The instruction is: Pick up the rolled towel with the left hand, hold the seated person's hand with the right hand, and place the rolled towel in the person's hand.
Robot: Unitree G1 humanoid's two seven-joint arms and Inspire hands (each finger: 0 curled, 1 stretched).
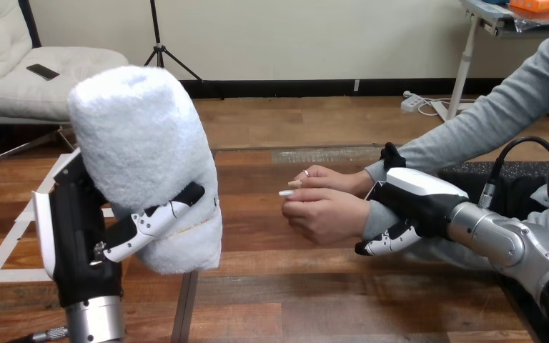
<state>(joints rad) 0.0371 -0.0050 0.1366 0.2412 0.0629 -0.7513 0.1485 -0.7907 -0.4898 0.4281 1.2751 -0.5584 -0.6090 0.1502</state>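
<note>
– The left hand (78,229) stands upright at the left, fingers curled round the rolled towel (143,143), raised above the table (293,286).
– And the right hand (418,189)?
– It reaches sideways, fingers and thumb closed round the person's wrist (372,218).

Head camera looks forward and down across wooden table (293,286); left hand (78,236) with rolled towel (143,143) close, near left.

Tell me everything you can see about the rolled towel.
The rolled towel is white and fluffy, like terry cloth, rolled into a thick cylinder. It stands nearly upright, tilted a little, raised above the table. The left hand grips its lower part, with a finger curled across its front. It is apart from the person's hands.
</note>
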